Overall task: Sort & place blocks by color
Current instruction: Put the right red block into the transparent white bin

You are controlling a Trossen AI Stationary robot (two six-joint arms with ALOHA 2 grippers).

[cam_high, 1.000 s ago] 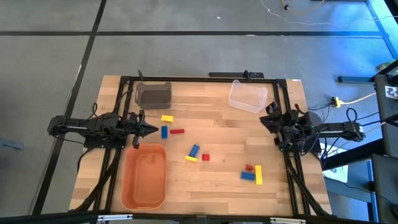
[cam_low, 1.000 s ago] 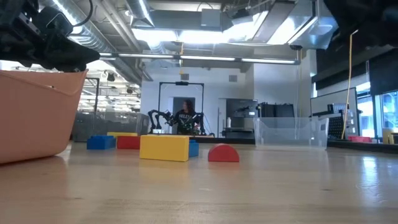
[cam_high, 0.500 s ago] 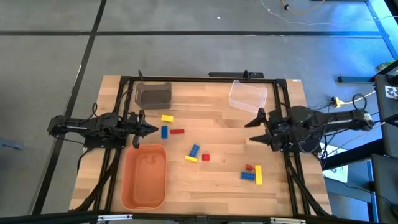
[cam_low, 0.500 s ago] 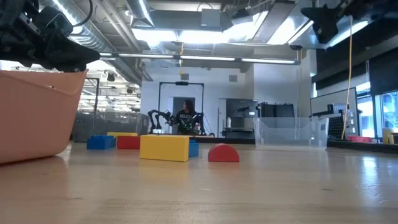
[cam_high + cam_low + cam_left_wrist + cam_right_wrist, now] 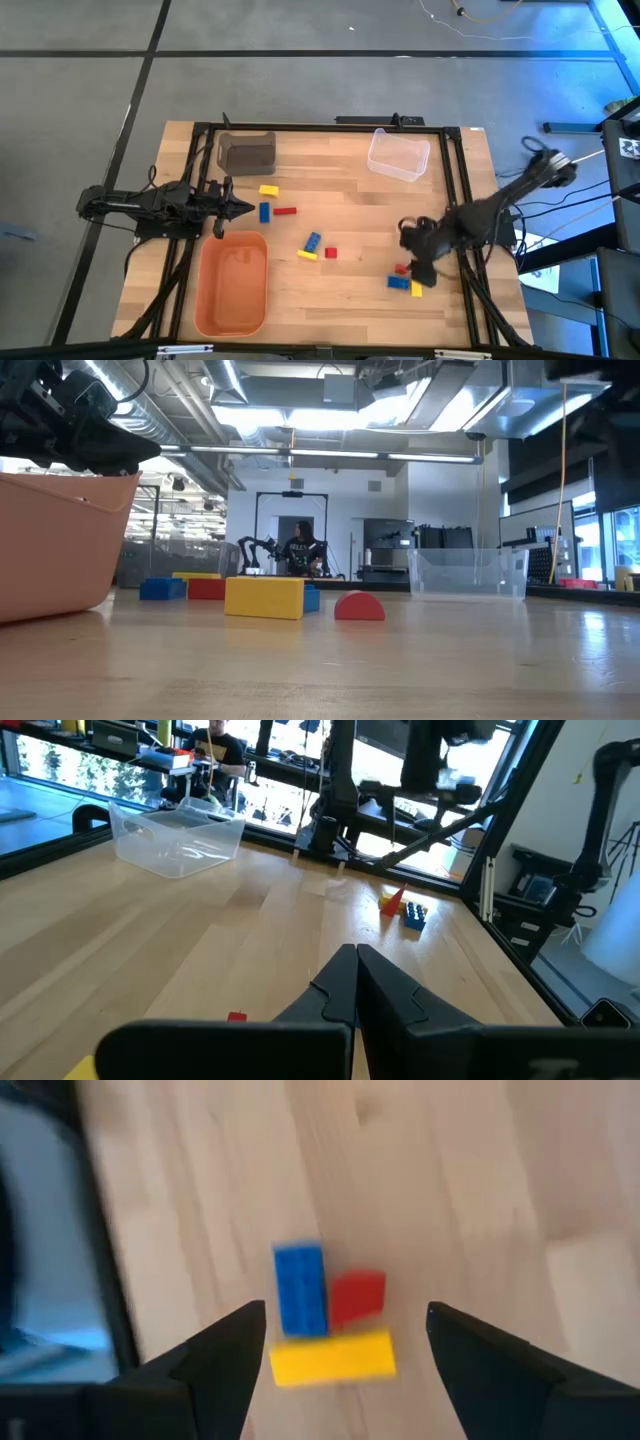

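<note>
only the right wrist view shows the right gripper (image 5: 345, 1342) spread wide and empty above touching blue block (image 5: 300, 1289), red block (image 5: 357, 1294) and yellow block (image 5: 331, 1357); overhead, the arm partly covers them. left gripper (image 5: 240, 208) rests closed beside the orange bin (image 5: 205, 300).

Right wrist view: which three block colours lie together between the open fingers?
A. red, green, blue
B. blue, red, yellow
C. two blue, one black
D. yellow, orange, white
B: the blue block, red block and yellow block sit clustered between the right gripper fingers.
</note>
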